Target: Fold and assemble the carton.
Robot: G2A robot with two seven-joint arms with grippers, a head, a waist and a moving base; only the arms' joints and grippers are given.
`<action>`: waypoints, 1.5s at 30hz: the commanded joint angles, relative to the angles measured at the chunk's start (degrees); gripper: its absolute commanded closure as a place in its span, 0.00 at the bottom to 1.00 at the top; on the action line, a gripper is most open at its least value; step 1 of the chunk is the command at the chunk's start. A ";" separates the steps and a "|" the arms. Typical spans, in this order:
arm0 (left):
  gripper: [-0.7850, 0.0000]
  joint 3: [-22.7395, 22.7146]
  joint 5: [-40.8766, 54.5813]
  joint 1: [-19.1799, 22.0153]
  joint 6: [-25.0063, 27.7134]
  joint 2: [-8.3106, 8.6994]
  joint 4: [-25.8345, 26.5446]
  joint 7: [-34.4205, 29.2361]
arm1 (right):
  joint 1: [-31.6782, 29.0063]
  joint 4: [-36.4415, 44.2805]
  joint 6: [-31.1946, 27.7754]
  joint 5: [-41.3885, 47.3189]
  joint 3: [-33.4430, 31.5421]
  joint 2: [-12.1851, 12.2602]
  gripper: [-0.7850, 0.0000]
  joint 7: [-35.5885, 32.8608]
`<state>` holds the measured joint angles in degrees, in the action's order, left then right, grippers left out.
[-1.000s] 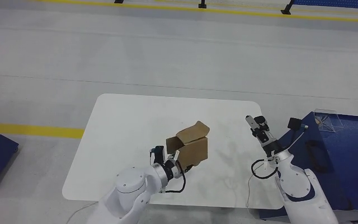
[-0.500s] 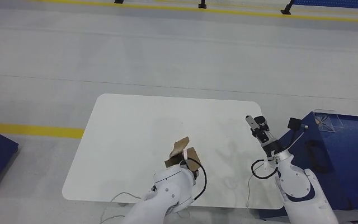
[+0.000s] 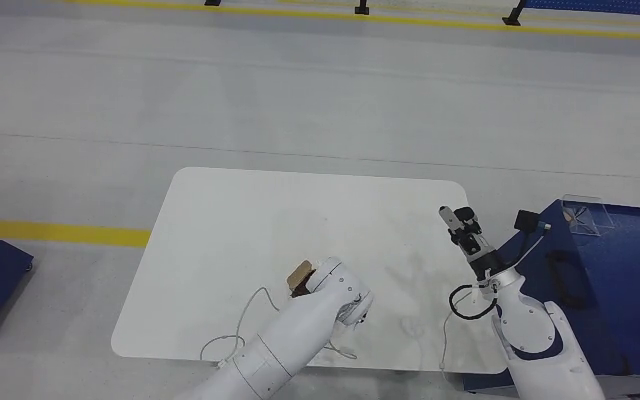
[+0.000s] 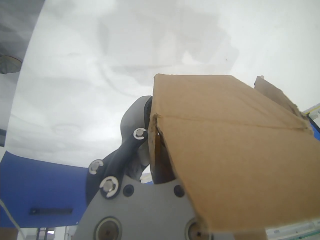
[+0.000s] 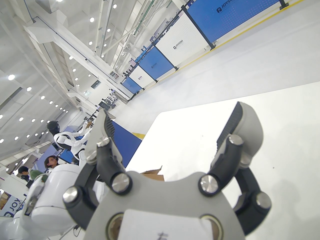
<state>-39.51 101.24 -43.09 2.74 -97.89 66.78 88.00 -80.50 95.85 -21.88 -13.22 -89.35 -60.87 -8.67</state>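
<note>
The brown carton (image 4: 225,131) is clamped in my left gripper (image 4: 155,138), one grey finger (image 4: 136,118) pressed against its folded corner while a torn flap sticks up at the far edge. In the top view my left arm (image 3: 335,290) lies over the carton (image 3: 299,273) near the table's front middle, and a small brown corner shows beside the wrist. My right gripper (image 3: 458,215) hangs above the table's right edge. Its fingers (image 5: 105,123) stand wide apart with nothing between them, and a bit of the carton (image 5: 152,173) peeks past its base.
The white table (image 3: 250,220) has bare surface to the left, back and right of the carton. A blue cart (image 3: 580,260) with a clear holder stands just off the right edge. A cable (image 3: 235,335) trails across the front of the table.
My left arm has swung over the carton and turned it down toward the table. The carton stood in plain sight with its flaps up, and now the wrist covers most of it. The right arm has not moved.
</note>
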 commanded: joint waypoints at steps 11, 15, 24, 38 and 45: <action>0.00 4.11 2.22 4.91 -0.69 -5.16 -12.12 -6.39 | 0.00 0.00 0.00 0.00 0.00 0.00 0.00 0.00; 0.00 5.73 -3.25 2.84 0.17 -5.33 -3.07 -5.86 | 0.00 0.00 0.00 0.00 0.00 0.00 0.00 0.00; 0.00 6.60 -37.10 -11.63 -17.91 1.82 36.90 -14.08 | 0.00 0.00 0.00 0.00 0.00 0.00 0.00 0.00; 0.00 -2.95 -66.10 -26.57 -19.20 10.83 42.87 -61.10 | 0.00 0.00 0.00 0.00 0.00 0.00 0.00 0.00; 0.00 -2.95 -66.10 -26.57 -19.20 10.83 42.87 -61.10 | 0.00 0.00 0.00 0.00 0.00 0.00 0.00 0.00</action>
<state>-42.47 35.13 -69.66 -16.45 -87.06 109.65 27.10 -80.50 95.85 -21.88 -13.22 -89.35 -60.87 -8.67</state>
